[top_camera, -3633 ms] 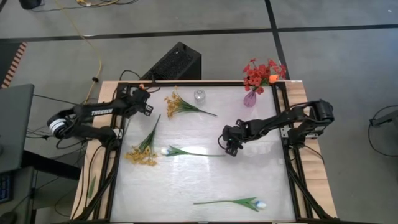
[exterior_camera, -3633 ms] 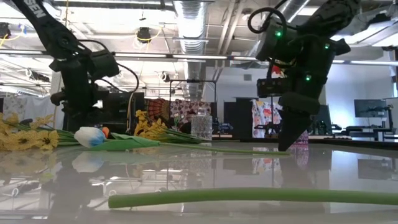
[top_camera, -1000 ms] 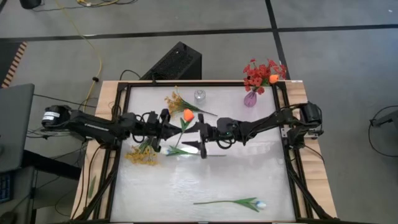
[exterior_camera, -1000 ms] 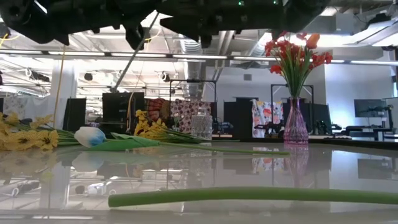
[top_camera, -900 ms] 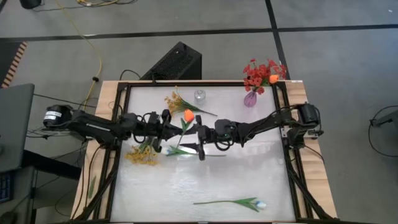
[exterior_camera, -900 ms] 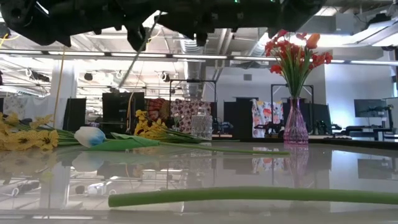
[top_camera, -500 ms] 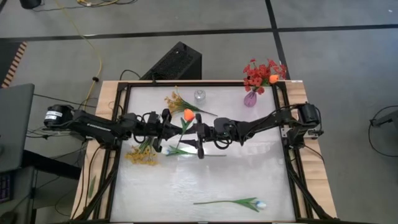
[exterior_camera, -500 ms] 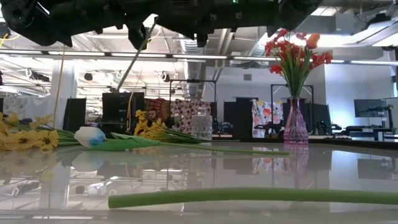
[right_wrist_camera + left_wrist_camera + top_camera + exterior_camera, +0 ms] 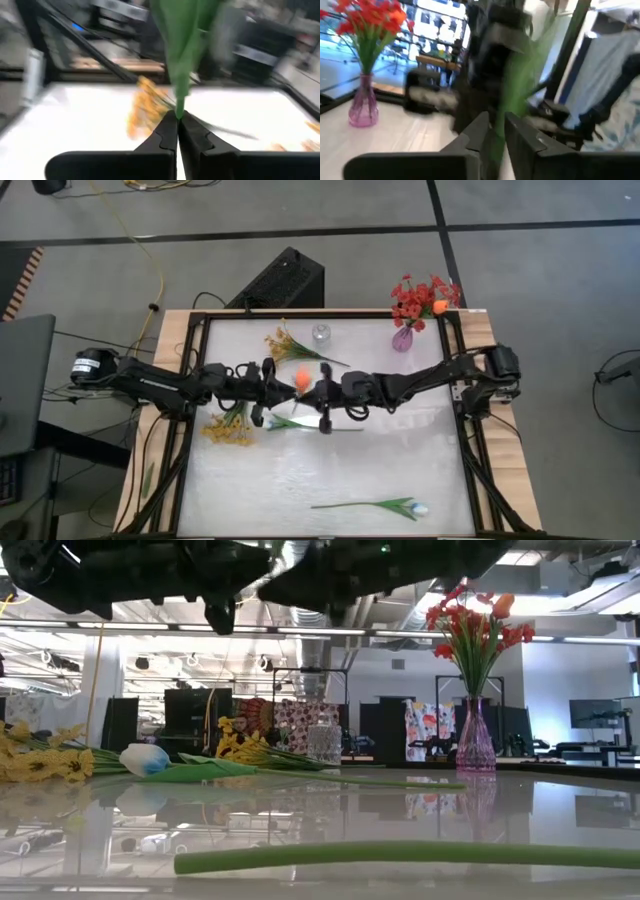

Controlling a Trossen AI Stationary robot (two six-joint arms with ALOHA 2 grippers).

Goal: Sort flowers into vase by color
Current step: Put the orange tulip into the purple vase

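**Handing the orange tulip across, mid-air**

Passing the flower is the step you are working through, I judge: both arms are meeting above the middle of the table (image 9: 400, 470). Your right gripper (image 9: 177, 116) is pinching the green stem of the orange tulip (image 9: 302, 379), its fingers closed tight on it. Your left gripper (image 9: 493, 131) is standing slightly parted around the same stem, so it looks to be letting go rather than clamping.

To do this well, you are wanting the right grip firm before the left one is drawing clear, and you are backing the left arm straight off so the leaves are not snagging.

The tulip's bud is sitting just between the 2 grippers in the high view, lifted off the table. The pink vase (image 9: 402, 339), already holding red flowers and 1 orange bud, is standing well apart at the far right corner. A white tulip (image 9: 272, 422) is lying beneath the arms.
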